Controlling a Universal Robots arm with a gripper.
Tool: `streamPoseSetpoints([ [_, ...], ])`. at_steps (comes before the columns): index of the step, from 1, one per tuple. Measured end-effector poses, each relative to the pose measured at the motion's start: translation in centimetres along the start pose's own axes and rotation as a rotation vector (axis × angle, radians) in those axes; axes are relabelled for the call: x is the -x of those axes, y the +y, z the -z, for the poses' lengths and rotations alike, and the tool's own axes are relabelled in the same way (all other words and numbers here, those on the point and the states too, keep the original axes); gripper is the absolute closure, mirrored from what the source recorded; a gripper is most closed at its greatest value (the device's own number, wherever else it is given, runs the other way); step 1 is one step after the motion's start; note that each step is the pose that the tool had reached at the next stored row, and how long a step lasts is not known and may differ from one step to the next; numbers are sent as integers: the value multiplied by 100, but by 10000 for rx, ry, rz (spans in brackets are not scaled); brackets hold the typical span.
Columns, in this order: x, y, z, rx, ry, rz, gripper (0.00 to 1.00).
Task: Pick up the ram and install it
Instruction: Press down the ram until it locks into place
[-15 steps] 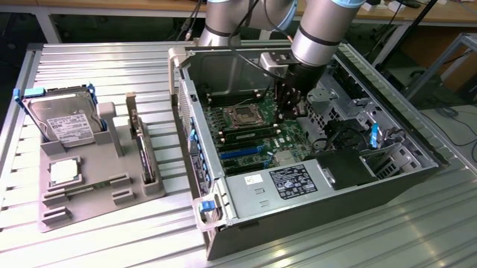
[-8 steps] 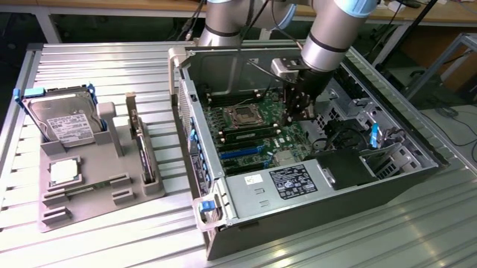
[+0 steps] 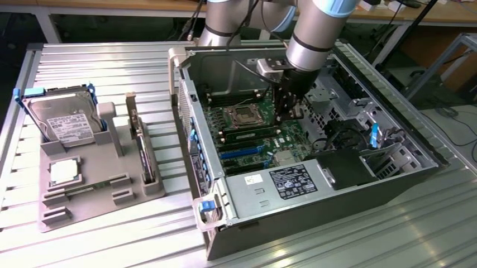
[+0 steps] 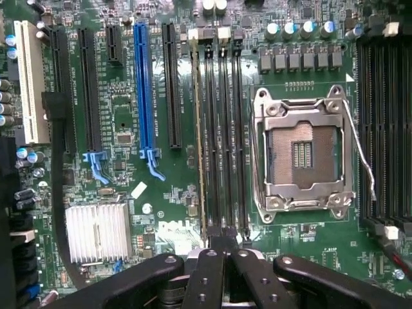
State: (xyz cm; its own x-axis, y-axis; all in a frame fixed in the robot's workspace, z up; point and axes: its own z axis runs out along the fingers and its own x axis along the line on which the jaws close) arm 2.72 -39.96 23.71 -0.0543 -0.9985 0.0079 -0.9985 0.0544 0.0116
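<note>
One computer case (image 3: 387, 167): centre-right of the exterior view, side open, motherboard (image 4: 161, 193) inside.
Ram (image 4: 198, 129): one stick, edge-on, standing in a memory slot beside the CPU socket (image 4: 302, 154).
Gripper (image 4: 225, 248): fingertips drawn together, gripping nothing, over the slot ends.
Grey tray (image 3: 97, 215): lower left; one hard drive (image 3: 63, 120), one upright card (image 3: 142, 151).
Hard to make out: ram's seating depth.

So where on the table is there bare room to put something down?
Bare slats lie in front of the grey tray and behind the hard drive. It is crowded inside the computer case, where the hand hangs over the board.
</note>
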Motion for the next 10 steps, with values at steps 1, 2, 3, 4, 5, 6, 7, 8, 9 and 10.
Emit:
streamPoseSetpoints([
  [1,-30,0,0,0,0,0,89],
  [2,-41,-1,-2,1,1,1,89],
  [3,-41,-1,-34,-1,11,0,89],
  [4,-41,-1,-51,-1,27,0,89],
  [5,-42,-1,-49,-1,26,0,89],
  [6,-43,20,70,-2,22,0,89],
  [7,-48,118,122,-3,27,1,89],
  [8,-50,151,122,-3,32,0,89],
  [9,-52,200,123,-3,40,-1,89],
  [10,-56,265,122,-4,47,1,89],
])
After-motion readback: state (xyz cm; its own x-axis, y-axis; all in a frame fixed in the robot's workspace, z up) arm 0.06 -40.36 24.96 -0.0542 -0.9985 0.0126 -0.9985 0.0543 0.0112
